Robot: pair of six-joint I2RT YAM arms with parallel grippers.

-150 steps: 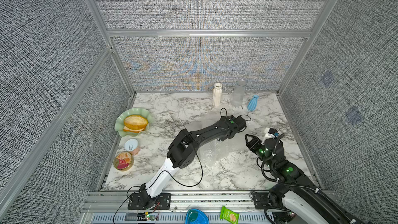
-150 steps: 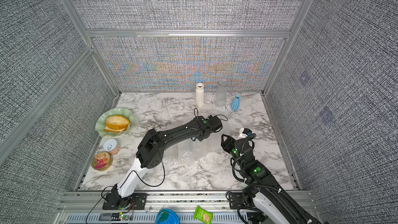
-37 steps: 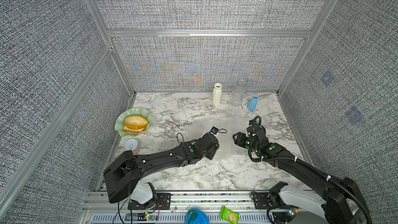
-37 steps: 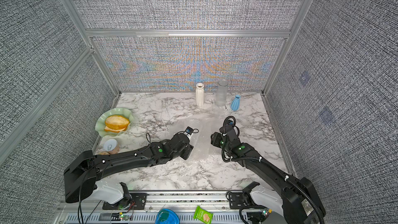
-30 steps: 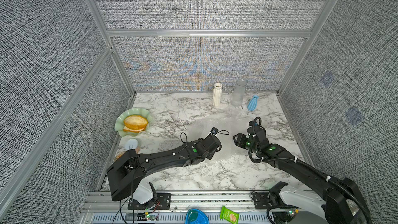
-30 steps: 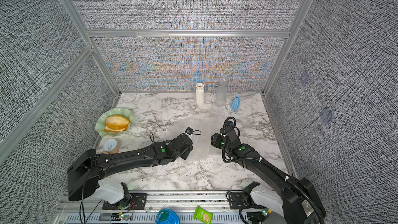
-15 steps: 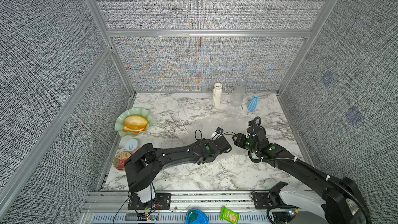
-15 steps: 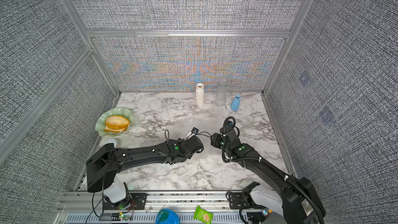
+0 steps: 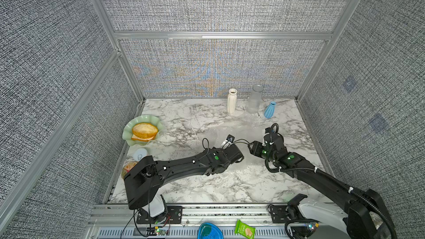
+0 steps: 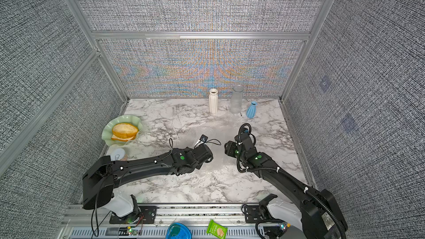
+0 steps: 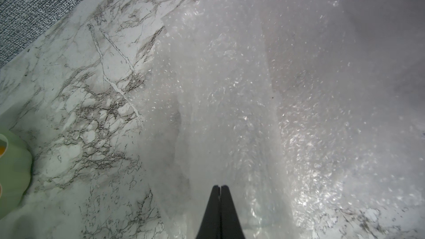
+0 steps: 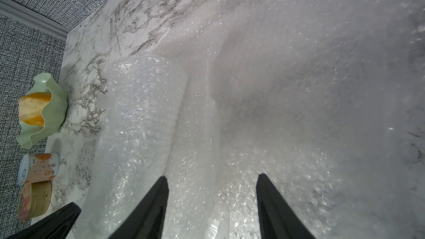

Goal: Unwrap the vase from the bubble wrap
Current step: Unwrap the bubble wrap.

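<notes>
Wrist views: left tool (image 11: 219, 187) together, right tool (image 12: 212, 175) apart; bubble wrap (image 12: 142, 102) on marble tabletop (image 11: 76, 102).

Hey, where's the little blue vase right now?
In both top views the blue vase stands near the back right corner of the marble table, just right of the clear glass vase.

Green bowl (image 9: 127, 132) holding bread (image 9: 145, 130); white can (image 9: 139, 154) near it.

Bubble wrap (image 9: 241, 126) sprawls crinkly and whitish over the table (image 9: 184, 116) middle toward one o'clock, one part rolled tube-like.
</notes>
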